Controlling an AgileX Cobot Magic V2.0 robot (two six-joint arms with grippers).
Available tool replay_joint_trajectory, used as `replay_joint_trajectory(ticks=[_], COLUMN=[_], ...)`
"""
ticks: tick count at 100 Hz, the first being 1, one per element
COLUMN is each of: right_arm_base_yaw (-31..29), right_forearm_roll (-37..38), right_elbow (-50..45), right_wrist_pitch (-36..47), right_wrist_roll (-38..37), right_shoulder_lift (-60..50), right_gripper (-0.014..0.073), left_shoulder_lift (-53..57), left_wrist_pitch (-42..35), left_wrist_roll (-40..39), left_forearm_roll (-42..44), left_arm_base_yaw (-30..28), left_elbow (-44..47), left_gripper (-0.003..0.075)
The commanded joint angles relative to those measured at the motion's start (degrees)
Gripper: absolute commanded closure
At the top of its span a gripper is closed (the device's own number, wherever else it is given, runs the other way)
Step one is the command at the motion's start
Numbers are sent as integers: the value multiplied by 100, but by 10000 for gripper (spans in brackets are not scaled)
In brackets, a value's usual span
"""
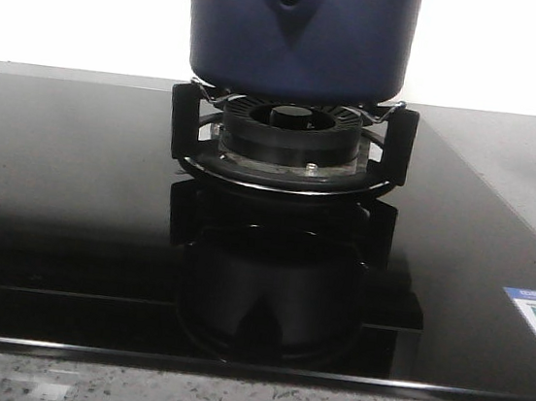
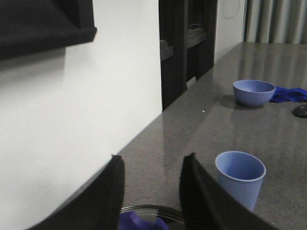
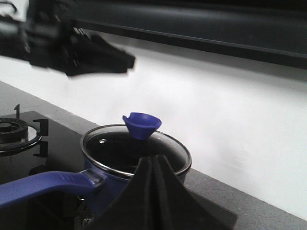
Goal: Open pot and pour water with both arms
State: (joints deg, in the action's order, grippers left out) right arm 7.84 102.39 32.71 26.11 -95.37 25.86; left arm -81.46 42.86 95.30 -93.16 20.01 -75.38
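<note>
Black glass hob (image 1: 68,235) under pot (image 1: 298,38); left hand (image 2: 151,191) open, empty; right hand (image 3: 156,196) unclear.

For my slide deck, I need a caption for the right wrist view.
Navy pot with glass lid on and blue knob, long handle toward the camera, left hand above.

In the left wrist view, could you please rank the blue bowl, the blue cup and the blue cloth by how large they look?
1. Blue cup, though it sits much nearer the camera, so the true order with the bowl is unsure.
2. Blue bowl.
3. Blue cloth, partly hidden behind the bowl.
</note>
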Motion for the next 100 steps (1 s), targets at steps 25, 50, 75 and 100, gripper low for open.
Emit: replay_joint_trajectory(ticks=[25,50,75,100], right_arm_base_yaw=[-34,-34,-34,-34], right_forearm_roll=[532,532,532,532], right_elbow=[43,-119,-119,-119], right_wrist_pitch=[676,754,806,761], right_wrist_roll=[-686,-686,-686,-686], right_shoulder_lift=[21,21,21,21], right_gripper=[657,657,657,657], left_shoulder_lift=[2842,4999,5989,6083], left_wrist_pitch=[-233,-588,-1002,-962], left_wrist_roll=[-1448,-1820,-2327,-2327], left_forearm_roll=[1273,1944,1935,1922], left_arm_base_yaw=[-928,-1203,-1203,-1203], left_elbow=[1466,3540,4684,4736], left_gripper=[622,740,740,740])
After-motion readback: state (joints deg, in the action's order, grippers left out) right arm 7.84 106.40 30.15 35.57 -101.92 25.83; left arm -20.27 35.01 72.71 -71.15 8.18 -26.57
